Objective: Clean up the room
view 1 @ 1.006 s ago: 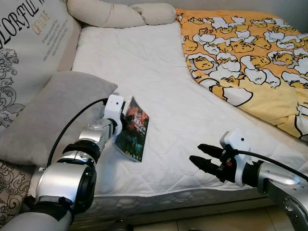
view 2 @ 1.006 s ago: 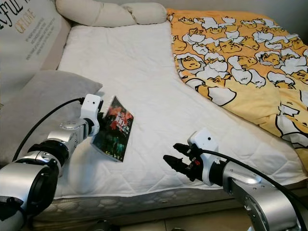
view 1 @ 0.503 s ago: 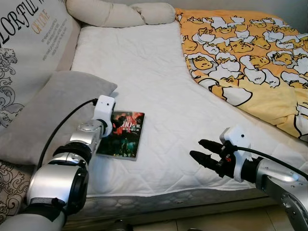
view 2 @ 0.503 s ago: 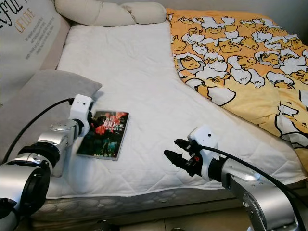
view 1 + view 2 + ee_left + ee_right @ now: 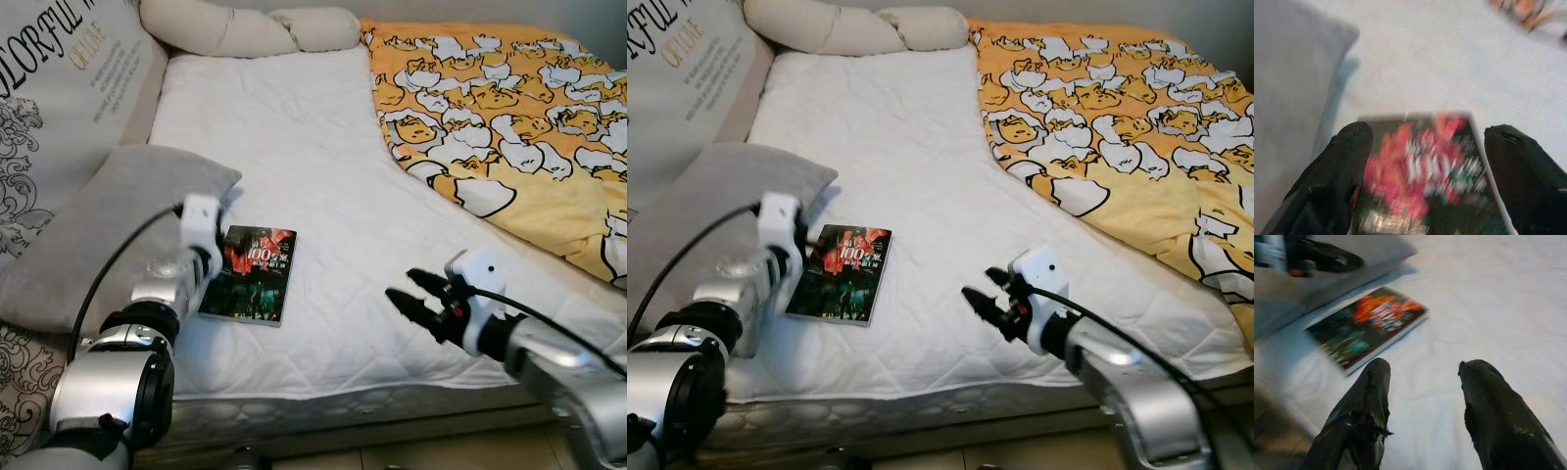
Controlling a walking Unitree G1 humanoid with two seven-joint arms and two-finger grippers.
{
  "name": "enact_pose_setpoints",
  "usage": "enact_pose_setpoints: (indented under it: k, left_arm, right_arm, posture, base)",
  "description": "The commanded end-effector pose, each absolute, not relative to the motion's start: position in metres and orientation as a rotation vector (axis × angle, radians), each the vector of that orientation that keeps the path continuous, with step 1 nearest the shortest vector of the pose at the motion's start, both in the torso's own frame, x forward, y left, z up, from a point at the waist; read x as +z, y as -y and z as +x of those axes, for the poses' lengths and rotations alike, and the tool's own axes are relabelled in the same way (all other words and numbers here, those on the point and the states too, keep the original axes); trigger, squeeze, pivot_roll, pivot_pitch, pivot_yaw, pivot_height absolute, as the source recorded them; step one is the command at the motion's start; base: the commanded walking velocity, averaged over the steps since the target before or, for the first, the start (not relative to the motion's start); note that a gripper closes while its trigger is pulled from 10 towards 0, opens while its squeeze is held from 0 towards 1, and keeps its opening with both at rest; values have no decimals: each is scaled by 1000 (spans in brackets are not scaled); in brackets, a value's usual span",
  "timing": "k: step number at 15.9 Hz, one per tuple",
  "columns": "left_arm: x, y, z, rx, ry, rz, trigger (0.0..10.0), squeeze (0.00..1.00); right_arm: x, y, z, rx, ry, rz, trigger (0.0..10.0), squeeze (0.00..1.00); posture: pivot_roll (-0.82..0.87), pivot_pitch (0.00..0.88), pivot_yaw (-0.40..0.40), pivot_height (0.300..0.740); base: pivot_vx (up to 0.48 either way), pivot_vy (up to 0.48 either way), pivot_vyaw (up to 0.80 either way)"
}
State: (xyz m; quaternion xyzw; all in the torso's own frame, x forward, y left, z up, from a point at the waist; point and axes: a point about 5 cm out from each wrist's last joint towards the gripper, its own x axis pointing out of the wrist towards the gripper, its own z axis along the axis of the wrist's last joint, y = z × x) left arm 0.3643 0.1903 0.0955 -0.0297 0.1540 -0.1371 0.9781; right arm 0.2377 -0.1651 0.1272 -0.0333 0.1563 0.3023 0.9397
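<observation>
A dark book with a red and green cover [image 5: 252,274] lies flat on the white mattress [image 5: 294,147], near its front left part. My left gripper [image 5: 1425,171] hangs open just off the book's left edge, beside the grey pillow; in the left wrist view the book's cover [image 5: 1425,171] shows between and beyond the two spread fingers [image 5: 1337,176]. My right gripper [image 5: 411,294] hovers open over the mattress to the right of the book, with nothing between its fingers [image 5: 1366,411]. The book [image 5: 1366,323] lies ahead of it.
A grey pillow [image 5: 108,225] and a printed cushion [image 5: 69,78] lie at the bed's left side. Cream bolsters [image 5: 245,29] rest at the head. A yellow duck-print blanket [image 5: 509,127] covers the right half. The mattress's front edge [image 5: 343,401] drops to the floor.
The book went from tilted up in my left gripper to flat on the mattress. The left gripper has let go and drawn back a little to the left.
</observation>
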Motion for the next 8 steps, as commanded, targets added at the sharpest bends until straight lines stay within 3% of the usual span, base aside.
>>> enact_pose_setpoints:
  k: [1, 5, 8]
  left_arm:
    - [103, -177, 358, -350, -226, -106, 10000, 0]
    - [117, -156, 326, -355, -80, -84, 10000, 0]
    - [113, -161, 296, -241, -83, 4, 10000, 0]
  right_arm:
    - [123, 167, 242, 554, -304, -87, 10000, 0]
    - [116, 164, 256, 433, -251, -84, 10000, 0]
    - [105, 156, 261, 387, -230, -70, 10000, 0]
  posture:
    - [-138, 0, 45, 740]
    - [-90, 0, 28, 740]
    - [-37, 0, 7, 740]
  base:
    - [0, 0, 0]
    - [0, 0, 0]
    - [0, -480, 0]
